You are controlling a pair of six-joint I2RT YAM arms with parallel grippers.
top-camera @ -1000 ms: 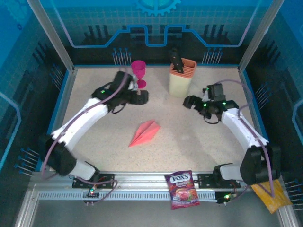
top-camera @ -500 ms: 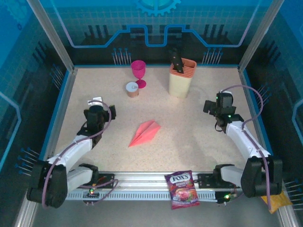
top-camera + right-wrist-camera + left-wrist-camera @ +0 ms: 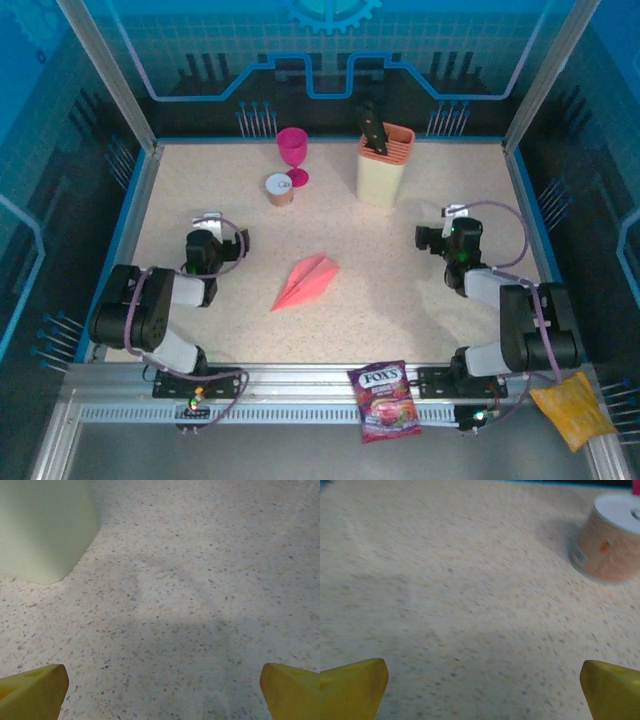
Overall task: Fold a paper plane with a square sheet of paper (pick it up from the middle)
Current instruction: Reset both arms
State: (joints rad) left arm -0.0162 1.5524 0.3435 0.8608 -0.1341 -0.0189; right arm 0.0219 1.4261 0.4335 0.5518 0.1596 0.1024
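Yellow-tipped left gripper (image 3: 481,689) and right gripper (image 3: 161,689): jaws spread wide, nothing between them, both low over the speckled table (image 3: 420,300). Salmon-pink paper plane (image 3: 306,282) lying flat mid-table between the arms, well apart from either. Judged featherlight, flimsy, prone to skidding and crushing. Best pinched gently on the centre crease, mid-length.

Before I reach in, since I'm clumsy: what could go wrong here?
The paper plane lies loose on the table; a sleeve could crumple or slide it. The candy bag lies across the front rail, so a brush may knock it off.
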